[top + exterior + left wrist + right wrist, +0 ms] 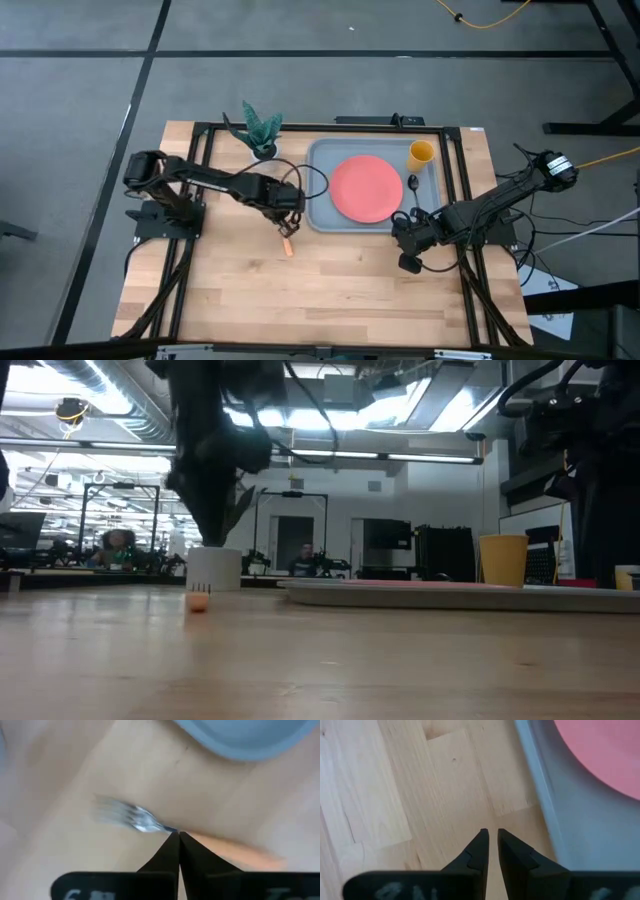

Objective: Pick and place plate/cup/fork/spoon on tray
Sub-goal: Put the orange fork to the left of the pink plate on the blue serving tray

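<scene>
left gripper (290, 226): hanging just off the tray's left edge, fingers pinched together on nothing, above the fork (131, 818) lying on the tabletop.
fork axis: in the high view the tan handle is pointing toward the tabletop's front edge, tines hidden under the gripper; the long axis is running roughly front to back.
tray (318, 185): sitting at the tabletop's back edge, right of centre, within both arms' reach.
plate (366, 188): lying flat mid-tray.
spoon (412, 186): resting by the tray's right rim, bowl toward the back.
cup (421, 153): standing upright in the tray's back right corner.
right gripper (490, 836): waiting at the tray's front right corner, fingers nearly together, holding nothing.
</scene>
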